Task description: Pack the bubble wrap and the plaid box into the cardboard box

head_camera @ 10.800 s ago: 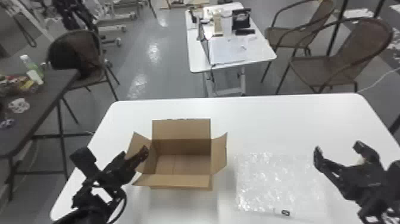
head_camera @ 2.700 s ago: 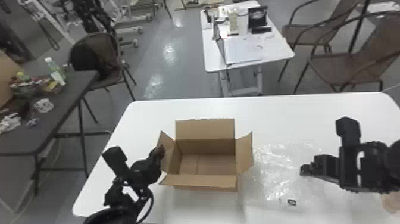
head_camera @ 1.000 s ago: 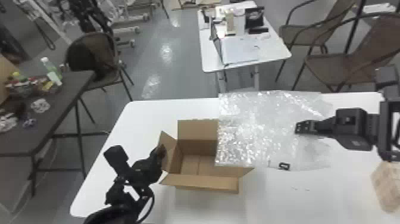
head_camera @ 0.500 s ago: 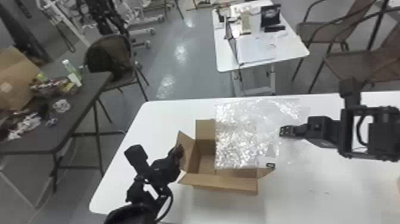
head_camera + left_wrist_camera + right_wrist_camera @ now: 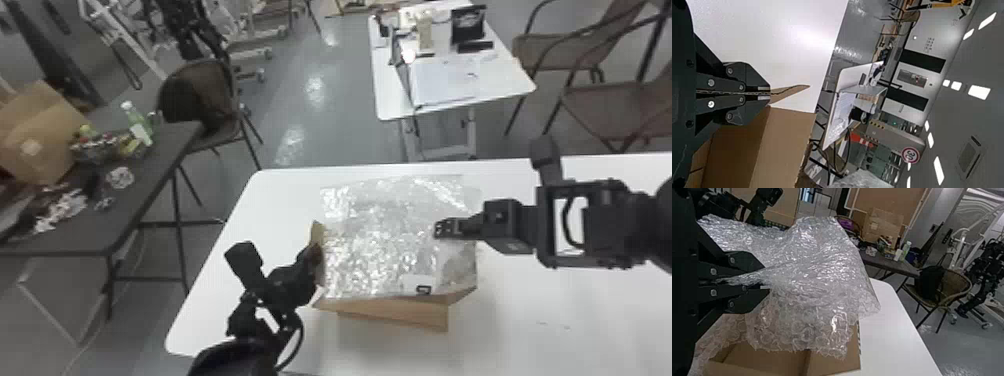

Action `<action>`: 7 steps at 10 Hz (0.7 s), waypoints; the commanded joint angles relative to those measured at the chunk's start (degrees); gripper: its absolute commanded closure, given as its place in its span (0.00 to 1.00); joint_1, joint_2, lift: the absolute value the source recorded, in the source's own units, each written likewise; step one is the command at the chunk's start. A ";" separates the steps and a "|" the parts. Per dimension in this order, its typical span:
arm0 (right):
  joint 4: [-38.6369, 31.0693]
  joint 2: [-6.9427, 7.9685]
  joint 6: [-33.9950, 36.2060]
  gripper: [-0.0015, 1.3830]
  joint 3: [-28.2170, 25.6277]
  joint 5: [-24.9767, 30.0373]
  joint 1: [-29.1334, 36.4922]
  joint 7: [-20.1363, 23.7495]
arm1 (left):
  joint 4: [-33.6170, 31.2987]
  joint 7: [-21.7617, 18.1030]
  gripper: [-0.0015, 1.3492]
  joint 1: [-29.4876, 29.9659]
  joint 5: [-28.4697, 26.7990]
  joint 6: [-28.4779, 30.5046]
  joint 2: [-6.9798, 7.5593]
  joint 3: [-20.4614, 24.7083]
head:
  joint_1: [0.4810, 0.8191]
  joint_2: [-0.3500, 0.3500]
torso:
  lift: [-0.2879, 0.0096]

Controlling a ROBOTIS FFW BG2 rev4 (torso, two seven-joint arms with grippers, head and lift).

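Over the open cardboard box (image 5: 395, 315) my right gripper (image 5: 445, 228) holds the bubble wrap (image 5: 380, 240), which spreads above the opening and hides most of the inside. In the right wrist view the bubble wrap (image 5: 813, 274) is pinched between the fingers of the right gripper (image 5: 764, 281), with the box (image 5: 828, 360) below it. At the box's left side stands my left gripper (image 5: 316, 250). The left wrist view shows the left gripper (image 5: 770, 93) closed on a side flap (image 5: 789, 93) of the box.
A white table (image 5: 550, 320) carries the box. Beyond its far edge are a smaller white table (image 5: 450, 100) and brown chairs (image 5: 610, 100). A dark side table (image 5: 145, 175) with a fruit basket and bottle stands at the left.
The right gripper has lifted the bubble wrap off the table and carried it left over the box. The left gripper stays at the box's left flap. The head view has shifted.
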 commanded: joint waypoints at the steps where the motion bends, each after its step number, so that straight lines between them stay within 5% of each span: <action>1: 3.10 0.07 -0.40 0.92 3.73 -5.88 -0.75 -1.11 | 0.28 0.09 0.89 -0.32 -0.01 -0.02 0.36 -0.57 | 0.63 1.00 | 0.91; 6: 7.93 0.43 -4.97 0.89 3.64 -5.35 1.19 -7.00 | 0.36 0.26 0.89 0.12 0.69 -0.81 0.36 -0.48 | 0.63 1.00 | 0.91; 7: 8.90 0.43 -5.76 0.54 3.64 -5.09 1.36 -6.91 | 0.36 0.26 0.89 0.12 0.69 -0.81 0.36 -0.48 | 0.63 1.00 | 0.91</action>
